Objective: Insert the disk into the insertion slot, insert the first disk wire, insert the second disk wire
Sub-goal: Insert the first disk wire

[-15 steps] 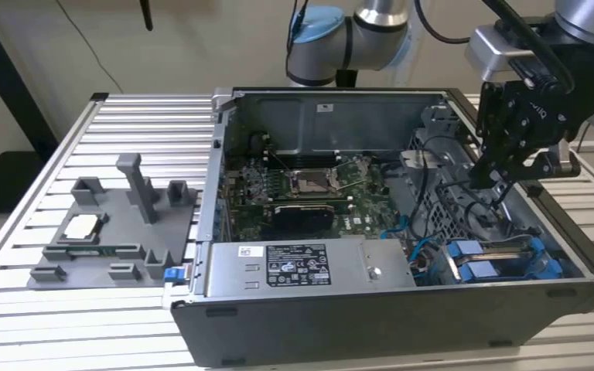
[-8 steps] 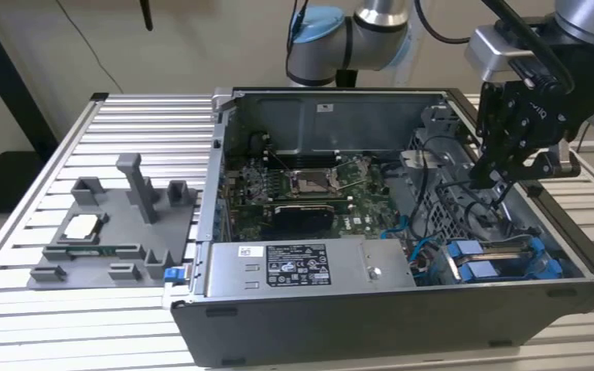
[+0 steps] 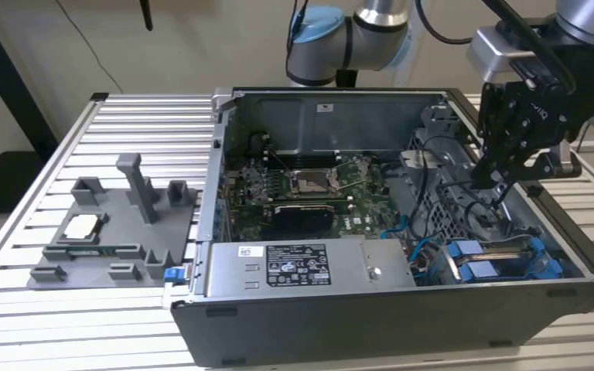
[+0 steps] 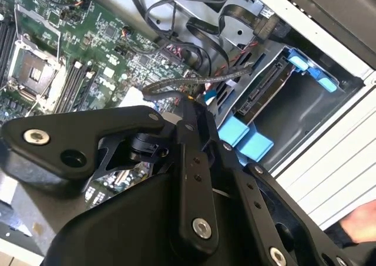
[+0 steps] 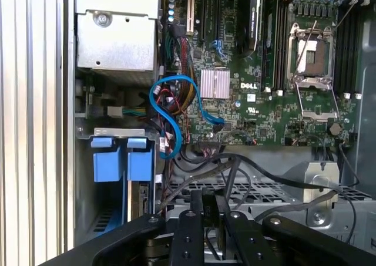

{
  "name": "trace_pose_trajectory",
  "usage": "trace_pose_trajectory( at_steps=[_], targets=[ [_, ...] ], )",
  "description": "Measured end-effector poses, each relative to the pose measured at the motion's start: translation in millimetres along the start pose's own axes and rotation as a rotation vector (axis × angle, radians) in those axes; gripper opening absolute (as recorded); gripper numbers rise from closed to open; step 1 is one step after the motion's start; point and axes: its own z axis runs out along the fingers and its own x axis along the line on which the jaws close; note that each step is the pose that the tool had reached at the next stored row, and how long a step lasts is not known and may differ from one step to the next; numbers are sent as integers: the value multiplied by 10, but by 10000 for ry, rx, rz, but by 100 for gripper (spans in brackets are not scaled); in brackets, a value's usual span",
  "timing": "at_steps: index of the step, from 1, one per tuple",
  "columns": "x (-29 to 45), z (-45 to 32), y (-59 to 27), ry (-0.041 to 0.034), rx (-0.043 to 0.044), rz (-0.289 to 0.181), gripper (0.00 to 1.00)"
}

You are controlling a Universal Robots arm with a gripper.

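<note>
Status: the disk (image 4: pixel 296 110) looks already down in the insertion slot (image 5: pixel 117 133), with blue carrier rails on either side and its connector edge bare at the slot's open end. So I read step one as done and we're on the first disk wire. The gripper (image 4: pixel 191 101) hangs above the slot, offset toward that connector end, over the cables next to the slot. It looks clenched on a dark wire (image 4: pixel 176 85) that trails out past the tips. I can't see the plug end, so I can't say how it sits in the grip. As far as I can see, nothing is plugged into the disk's connector edge yet. A blue cable (image 5: pixel 161 116) loops just beside the slot, loose and not in the grip. My call: this step needs the plug brought down to the connector edge, squared to it and keyed the right way, with the slack kept off the slot's blue rails. The risk is the wire twisting in the grip so the plug meets the port skewed.
</note>
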Motion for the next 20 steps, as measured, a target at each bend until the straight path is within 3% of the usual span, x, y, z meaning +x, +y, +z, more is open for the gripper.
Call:
trace_pose_trajectory(
  at_steps=[20],
  targets=[
    [30, 58, -148, 29, -4, 0, 19]
  ],
)
